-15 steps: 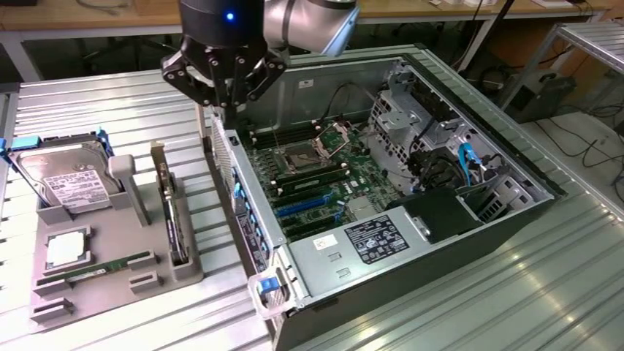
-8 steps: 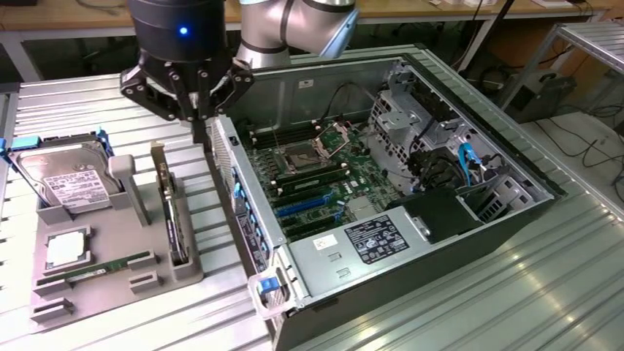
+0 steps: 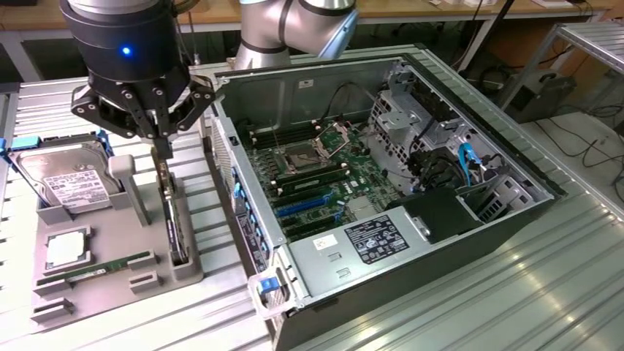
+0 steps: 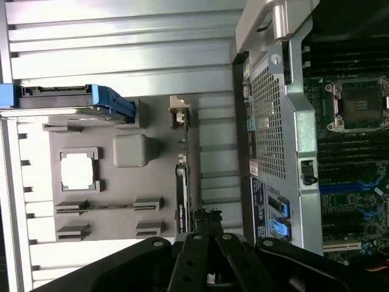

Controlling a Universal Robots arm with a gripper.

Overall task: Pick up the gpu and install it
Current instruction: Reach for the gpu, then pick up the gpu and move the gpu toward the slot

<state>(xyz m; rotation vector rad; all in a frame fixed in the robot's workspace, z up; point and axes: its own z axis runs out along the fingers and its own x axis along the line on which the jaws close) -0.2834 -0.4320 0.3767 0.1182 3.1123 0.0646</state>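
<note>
"Which one is it after, then?"

"The gpu, that thin, flat black card with a bit of silver metal at the end under the arm. It stands on edge in a slot of the grey moulded tray, on the side next to the open black computer case. In the wrist view it's only a dark sliver."

"And has the arm got it?"

"The black gripper hangs above the card, clear of it. The jaws have not closed on it. The card sits in its slot."

"Tricky thing to lift?"

"Light and stiff, I'd guess, but fragile. I'd take it by the bare top edge of the board, close to the metal end, never by the contact edge. It's so thin the jaws must come almost together, and a grip off-centre could let it tilt."

"Nothing to confuse it with?"

"Not really. The silver boxy hard drive with its white label is well apart, and the slim green memory stick stands on edge in holders of the grey tray."
</note>
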